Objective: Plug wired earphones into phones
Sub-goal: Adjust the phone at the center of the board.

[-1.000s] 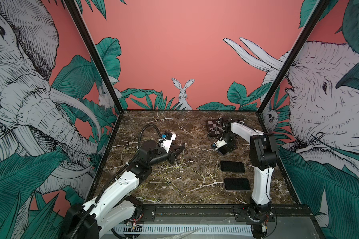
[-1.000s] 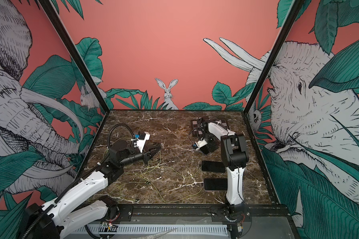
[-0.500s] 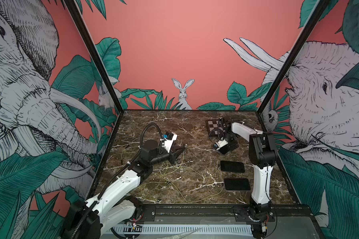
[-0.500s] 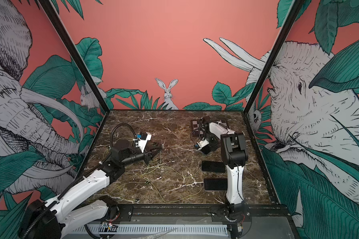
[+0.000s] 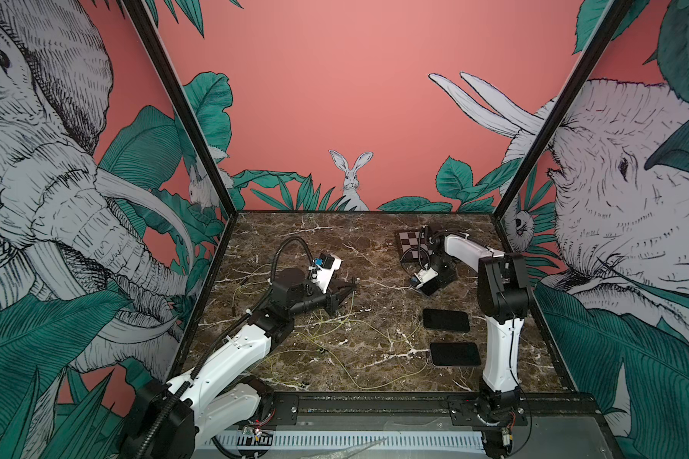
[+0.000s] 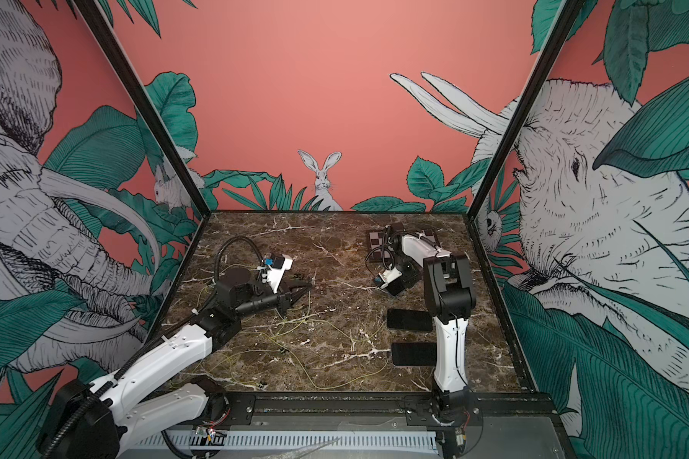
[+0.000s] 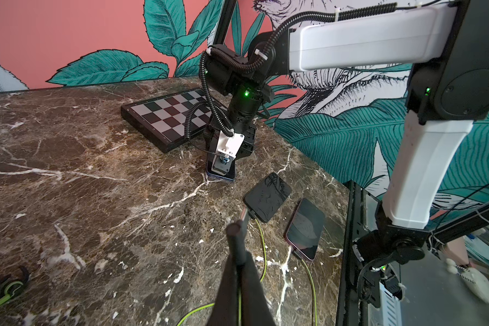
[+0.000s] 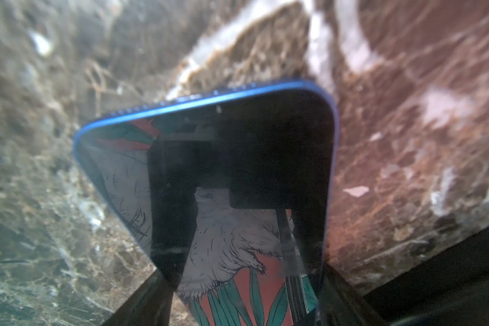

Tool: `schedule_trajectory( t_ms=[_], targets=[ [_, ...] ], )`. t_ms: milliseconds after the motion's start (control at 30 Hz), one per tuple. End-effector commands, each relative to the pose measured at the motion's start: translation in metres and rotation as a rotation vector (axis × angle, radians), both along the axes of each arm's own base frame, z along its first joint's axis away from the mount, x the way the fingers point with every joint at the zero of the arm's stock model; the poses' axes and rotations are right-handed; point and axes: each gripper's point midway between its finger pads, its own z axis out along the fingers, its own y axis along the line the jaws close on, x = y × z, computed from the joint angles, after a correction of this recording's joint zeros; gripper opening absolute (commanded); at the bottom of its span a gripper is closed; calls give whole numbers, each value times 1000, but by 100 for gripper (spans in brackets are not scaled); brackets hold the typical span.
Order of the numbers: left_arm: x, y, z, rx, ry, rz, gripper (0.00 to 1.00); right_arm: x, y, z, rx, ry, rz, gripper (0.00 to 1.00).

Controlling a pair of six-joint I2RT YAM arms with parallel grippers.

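My left pincer (image 7: 239,265) is closed tight on the plug (image 7: 235,235) of one set of earphones. Its green cord (image 7: 239,299) runs back between my fingers. I hold the plug above the marble table (image 5: 374,246), left of the middle, with its tip pointing toward the right half where the phones lie.

My right pincer (image 8: 240,282) reaches down over the blue-edged phone (image 8: 237,158), which lies just in front of the checkerboard (image 7: 167,113). The jaws stand wide, one along each long edge of that phone. I cannot tell whether they press on it or only flank it.

Nearer the base of my right arm lie two more phones, side by side with a gap between them: the middle phone (image 7: 267,197) and the red-edged phone (image 7: 305,228). Each has a small plug in the end that faces my left arm, with a green cord trailing away over the marble.

In a top view, loose cords (image 5: 378,387) lie in thin loops across the middle and front of the table. In the left wrist view, an earbud (image 7: 9,288) with a green ring rests on the marble, well apart from the phones.
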Motion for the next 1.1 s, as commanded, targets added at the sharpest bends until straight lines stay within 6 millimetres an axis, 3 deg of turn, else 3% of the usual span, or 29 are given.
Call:
schedule_trajectory(
  t_ms=[0, 233, 467, 867, 1067],
  targets=[
    [0, -1, 8, -9, -13, -14, 0, -31, -1, -6, 23, 121, -18, 74],
    [0, -2, 7, -13, 4, -14, 0, -52, 9, 6, 90, 137, -160, 79],
    [0, -2, 8, -15, 2, -14, 0, -71, 4, -11, 57, 194, -204, 85],
    [0, -2, 8, -15, 4, -14, 0, -69, 3, -25, 42, 202, -195, 86],
    [1, -2, 7, -13, 8, -13, 0, -71, 11, -23, 86, 208, -197, 76]
  ],
)
